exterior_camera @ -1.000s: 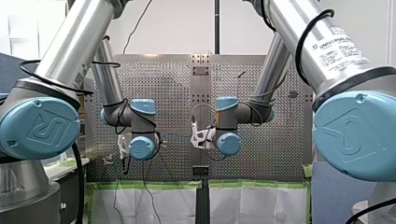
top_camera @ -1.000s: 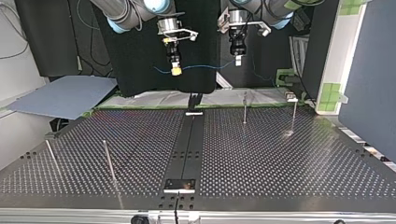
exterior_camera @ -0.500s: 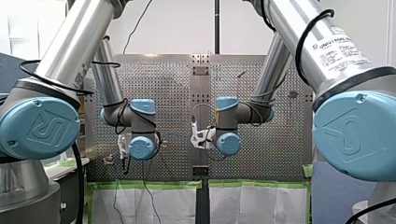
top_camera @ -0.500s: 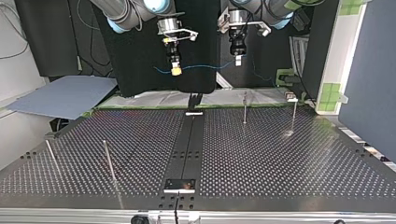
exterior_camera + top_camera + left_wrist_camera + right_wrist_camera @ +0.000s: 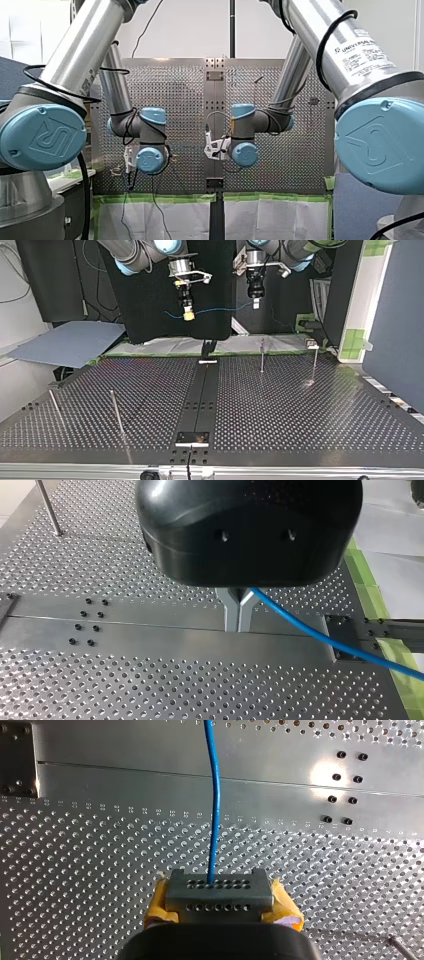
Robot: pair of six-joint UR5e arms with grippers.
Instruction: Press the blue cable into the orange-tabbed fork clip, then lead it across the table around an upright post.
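One word can be read: "UNIVERSAL", on a white label (image 5: 362, 50) stuck to my right arm's silver tube in the front view. The lines beneath it are too small to make out. The blue joint caps (image 5: 42, 137) carry a raised logo.

In the top view the blue cable (image 5: 216, 311) hangs in the air between the two end effectors, above the tabletop's (image 5: 300, 410) far edge and in front of a black backdrop. It touches none of the upright posts (image 5: 262, 359) standing on the perforated surface.

My right end effector (image 5: 188, 315), with yellow pads, is at that view's left. In the right wrist view it (image 5: 220, 895) is closed on the cable (image 5: 216, 795), which leaves its middle and runs straight ahead.

My left end effector (image 5: 256, 303) is at the top view's right. In the left wrist view its metal fingers (image 5: 239, 615) are pressed together, pinching the cable (image 5: 310, 636), which trails off to one side over the tabletop (image 5: 125, 680).

Compared with a second ago, my left arm's wrist in the front view sits slightly lower and further toward the view's left. In the top view its end effector has shifted a little toward the right, so the cable's end there climbs a touch more steeply. My right arm and the posts are where they were.
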